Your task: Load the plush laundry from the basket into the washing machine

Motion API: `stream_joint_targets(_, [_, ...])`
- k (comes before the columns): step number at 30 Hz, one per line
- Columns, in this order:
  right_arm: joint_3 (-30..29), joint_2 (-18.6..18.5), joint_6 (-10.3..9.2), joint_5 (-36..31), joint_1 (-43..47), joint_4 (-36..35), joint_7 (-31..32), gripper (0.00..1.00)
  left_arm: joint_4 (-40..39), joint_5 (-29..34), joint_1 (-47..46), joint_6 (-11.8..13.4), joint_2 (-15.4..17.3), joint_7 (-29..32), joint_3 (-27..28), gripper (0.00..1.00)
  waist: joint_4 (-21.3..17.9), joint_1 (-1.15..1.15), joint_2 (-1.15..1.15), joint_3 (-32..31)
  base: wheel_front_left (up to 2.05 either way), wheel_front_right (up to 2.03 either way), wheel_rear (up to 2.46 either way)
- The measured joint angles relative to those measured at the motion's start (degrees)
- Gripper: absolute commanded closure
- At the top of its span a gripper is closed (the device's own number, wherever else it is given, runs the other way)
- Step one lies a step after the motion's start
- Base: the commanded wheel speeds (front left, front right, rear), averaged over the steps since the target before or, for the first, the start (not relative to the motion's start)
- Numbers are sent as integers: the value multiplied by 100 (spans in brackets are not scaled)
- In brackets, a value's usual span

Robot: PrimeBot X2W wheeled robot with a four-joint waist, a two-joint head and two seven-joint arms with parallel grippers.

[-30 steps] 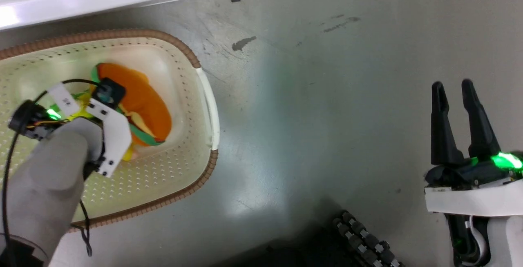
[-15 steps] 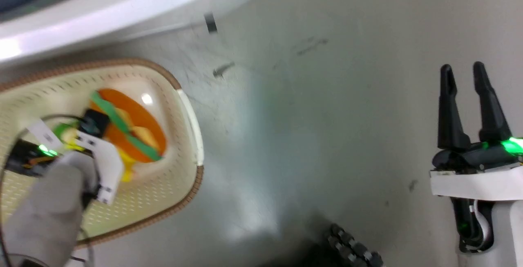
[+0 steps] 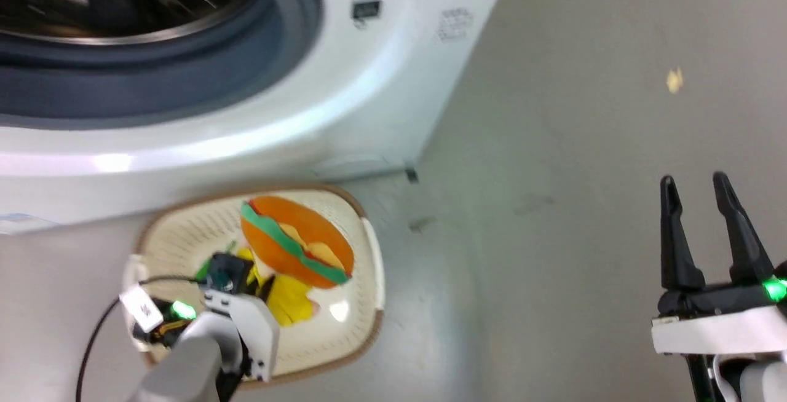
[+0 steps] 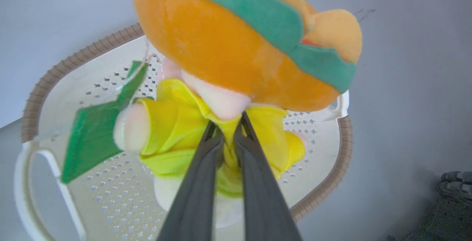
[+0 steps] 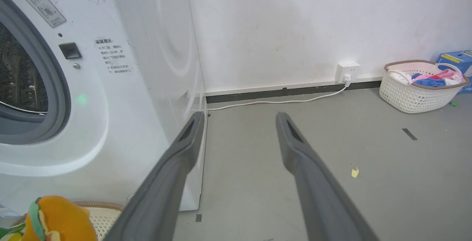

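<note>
On the grey floor (image 3: 553, 217) in front of the large white front-loading washing machine (image 3: 369, 82), whose round grey-gasketed opening stands uncovered, the left gripper (image 4: 228, 125) has its two long dark fingers pressed together on a fold of the yellow, pinkish-beige and green soft toy (image 4: 173, 130). The yellow fabric is pinched right at the fingertips, with the toy's green flap off to one side in the wrist view. The orange burger-shaped plush with the green wavy layer (image 4: 236, 49) sits just beyond the fingertips, touching the yellow fabric, and whether the fingers have any hold on it cannot be told. The toy is over the cream perforated plastic basket with the brown woven-look rim (image 3: 369, 328), which stands on the floor just in front of the machine. Well off to the robot's right, the right gripper (image 3: 693, 179) hangs over bare floor, its fingers spread apart with nothing between them.
</note>
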Motion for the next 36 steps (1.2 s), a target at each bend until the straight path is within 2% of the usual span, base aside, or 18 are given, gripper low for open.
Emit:
stream_joint_targets(2, [-40, -1, 0, -34, 81, 3, 0, 0, -225, -65, 215, 21, -23, -1, 119, 100, 155, 0, 0, -283, 0, 0, 0])
stream_joint_targets(4, [-55, -1, 0, -55, 147, 7, 0, 0, -666, -87, 433, 147, -15, -9, 302, 100, 309, -1, 0, -530, 0, 0, 0])
stream_joint_targets(10, [-59, -1, 0, -51, 285, 13, 0, 0, -2613, 233, 1418, 717, 80, -42, 1114, 100, 725, -1, 0, -1087, 0, 0, 0])
stream_joint_targets(17, [-64, 0, 0, -54, 282, -81, -1, 0, -4809, 948, 2173, 1023, 73, -42, 2210, 100, 975, 1, 0, -1105, 0, 0, 0])
stream_joint_targets(21, [-67, -1, 0, -58, 244, -132, 0, 0, -5724, 1352, 2193, 1015, 77, -42, 2674, 100, 948, 1, 0, -874, 0, 0, 0])
stream_joint_targets(25, [-36, -1, -1, -49, 82, -178, -1, 0, -6122, 1574, 1962, 945, 182, -43, 2994, 100, 879, 1, 0, -551, 0, 0, 0])
stream_joint_targets(31, [70, 0, -1, 118, -204, -256, 0, 0, -6167, 1606, 849, 722, 728, 23, 3431, 100, 693, 2, 0, 77, 0, 0, 0])
stream_joint_targets(36, [119, 0, -1, 337, -494, -302, 0, 0, -6030, 1704, -355, 425, 1249, 697, 3453, 100, 478, 3, 0, 665, 0, 0, 0])
